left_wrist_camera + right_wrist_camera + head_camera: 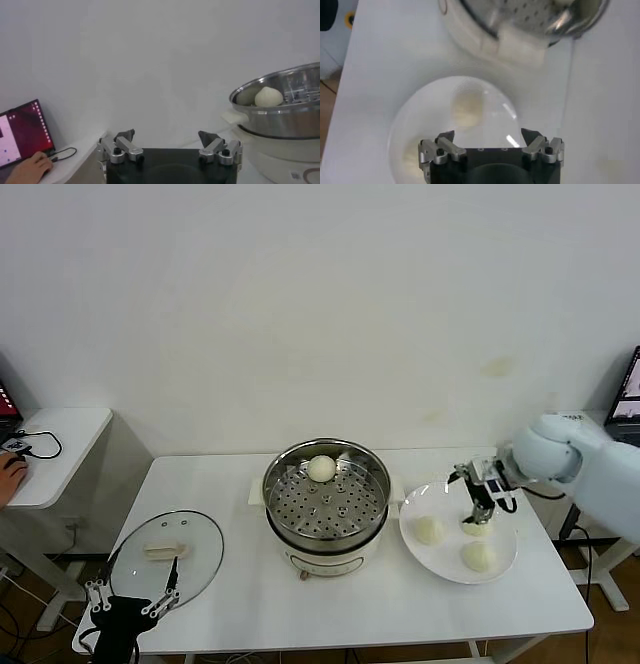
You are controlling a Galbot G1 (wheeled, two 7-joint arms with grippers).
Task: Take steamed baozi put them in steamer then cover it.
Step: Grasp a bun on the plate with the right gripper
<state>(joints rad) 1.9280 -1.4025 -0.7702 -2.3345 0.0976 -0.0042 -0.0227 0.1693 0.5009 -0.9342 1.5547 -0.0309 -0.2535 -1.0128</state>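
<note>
Picking the next bun from the plate

The steamer [326, 506] already holds one bun [321, 469]; on the plate [440, 558] to its right, three buns [428, 530] wait. The right gripper [478, 516], jaws spread and empty, is moving toward the one nearest the steamer: it should go further left as it descends, then close gently. The lid [166, 555] lies left of the steamer, near the idle, open left gripper [133, 602].

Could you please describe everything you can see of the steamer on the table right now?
The steamer is a round, shiny stainless-steel pot on a cream-white base, standing upright near the middle of the white table. It is uncovered; its glass lid lies flat on the table on the robot's left. Inside sits a perforated steel tray, with one baozi resting on it near the far wall. A cream-white side handle juts from the rim. No gripper touches it.
</note>
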